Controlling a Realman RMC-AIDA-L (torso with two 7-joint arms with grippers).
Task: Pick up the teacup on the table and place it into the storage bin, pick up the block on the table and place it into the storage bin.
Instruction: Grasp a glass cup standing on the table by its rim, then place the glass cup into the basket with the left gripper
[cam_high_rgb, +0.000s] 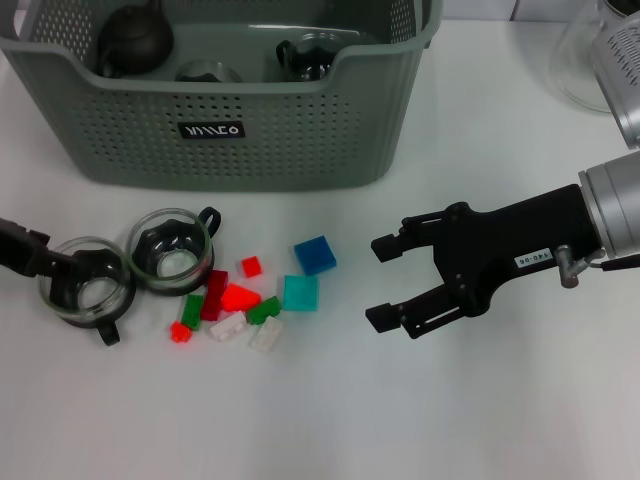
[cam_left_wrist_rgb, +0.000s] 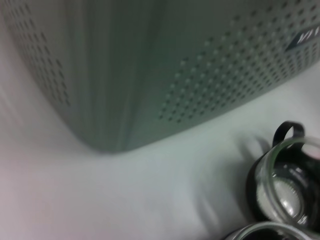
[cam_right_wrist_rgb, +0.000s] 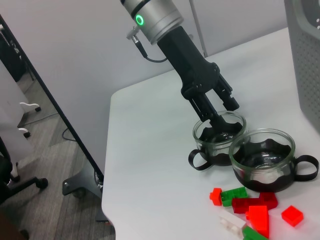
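Two glass teacups stand left of the blocks. My left gripper (cam_high_rgb: 62, 266) is at the outer teacup (cam_high_rgb: 88, 292), open. In the right wrist view this gripper (cam_right_wrist_rgb: 225, 115) has one finger inside that teacup (cam_right_wrist_rgb: 218, 139) and the other outside its rim. The second teacup (cam_high_rgb: 170, 250) (cam_right_wrist_rgb: 261, 159) (cam_left_wrist_rgb: 285, 187) stands free beside it. Loose blocks lie mid-table, among them a blue block (cam_high_rgb: 315, 255), a teal block (cam_high_rgb: 300, 292) and a red block (cam_high_rgb: 240, 298) (cam_right_wrist_rgb: 257, 217). The storage bin (cam_high_rgb: 250, 140) (cam_left_wrist_rgb: 150, 75) stands behind. My right gripper (cam_high_rgb: 380, 282) hovers open to the right of the blocks, holding nothing.
Inside the bin are a dark teapot (cam_high_rgb: 135, 40) and a glass cup (cam_high_rgb: 305, 55). A large glass vessel (cam_high_rgb: 600, 50) stands at the back right. The table's edge (cam_right_wrist_rgb: 107, 150) runs well beyond the teacups on the left side.
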